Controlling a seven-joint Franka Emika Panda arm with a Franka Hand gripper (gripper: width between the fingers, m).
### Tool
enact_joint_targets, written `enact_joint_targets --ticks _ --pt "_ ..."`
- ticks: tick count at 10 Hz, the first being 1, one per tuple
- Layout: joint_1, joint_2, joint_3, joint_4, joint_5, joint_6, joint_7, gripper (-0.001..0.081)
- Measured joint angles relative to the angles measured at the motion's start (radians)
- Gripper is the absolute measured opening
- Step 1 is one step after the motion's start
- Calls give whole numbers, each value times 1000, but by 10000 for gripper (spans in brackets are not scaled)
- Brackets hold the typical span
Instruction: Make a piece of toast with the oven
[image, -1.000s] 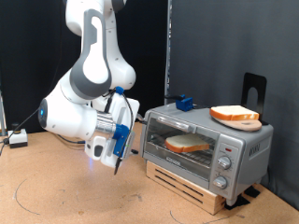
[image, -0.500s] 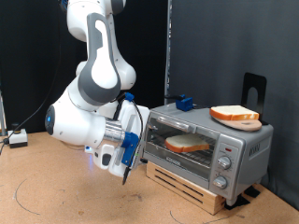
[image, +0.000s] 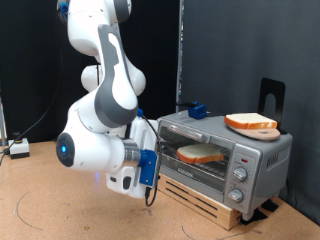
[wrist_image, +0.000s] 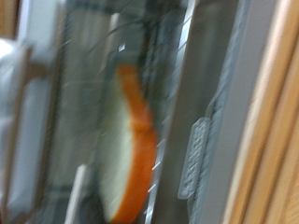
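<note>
The silver-grey oven (image: 228, 158) stands at the exterior view's right on a wooden crate, its glass door shut. One piece of toast (image: 200, 153) lies on the rack inside, seen through the glass. A look-alike slice (image: 252, 122) lies on a round board on top of the oven. My gripper (image: 151, 188) hangs low just off the oven's left front corner, fingers pointing down and towards the door. The blurred wrist view shows the toast (wrist_image: 131, 154) behind the glass of the oven (wrist_image: 210, 140); no fingers show there.
The wooden crate (image: 205, 205) raises the oven off the brown table (image: 60, 215). A small blue object (image: 197, 110) sits on top of the oven and a black stand (image: 272, 95) rises at its back right. A black curtain hangs behind.
The arm has swung down and to the exterior view's right, bringing the gripper lower and closer to the oven's left front. The oven and both slices have not moved.
</note>
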Motion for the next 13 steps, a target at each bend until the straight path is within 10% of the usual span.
enact_joint_targets --ticks 2,13 --pt "21 31 6 17 75 105 6 809" --pt "95 248 27 221 184 96 206 809"
